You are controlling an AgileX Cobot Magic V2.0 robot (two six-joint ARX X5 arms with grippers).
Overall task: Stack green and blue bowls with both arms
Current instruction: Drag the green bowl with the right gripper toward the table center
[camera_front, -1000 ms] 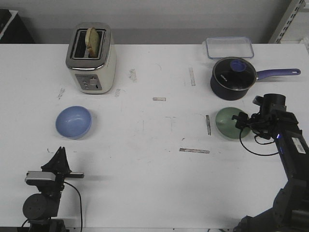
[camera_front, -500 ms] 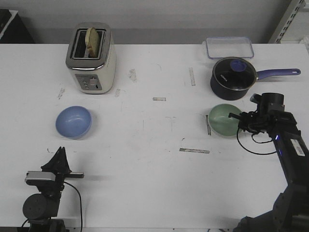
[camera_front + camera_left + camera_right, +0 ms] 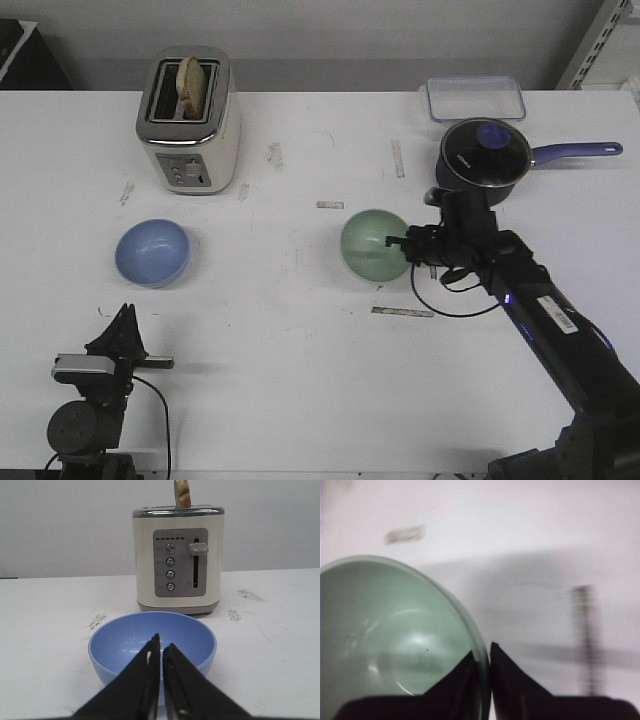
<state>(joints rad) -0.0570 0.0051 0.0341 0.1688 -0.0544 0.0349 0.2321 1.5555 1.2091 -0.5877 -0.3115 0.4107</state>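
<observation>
Green bowl (image 3: 373, 245) mid-table, pinched by its rim in right gripper (image 3: 407, 247) for carrying toward blue bowl (image 3: 152, 251) near left edge; left gripper (image 3: 161, 652) idle, fingers together, holding nothing.

Green bowl (image 3: 395, 640) cut off by frame edge, table (image 3: 545, 555) blurred.

Toaster (image 3: 188, 118) behind left bowl (image 3: 152, 252); saucepan (image 3: 484, 160) behind right bowl (image 3: 373, 245).

White table (image 3: 300, 400), toaster (image 3: 190, 125) holding bread (image 3: 191, 86), navy saucepan (image 3: 484, 160), clear container (image 3: 475, 98) behind it
</observation>
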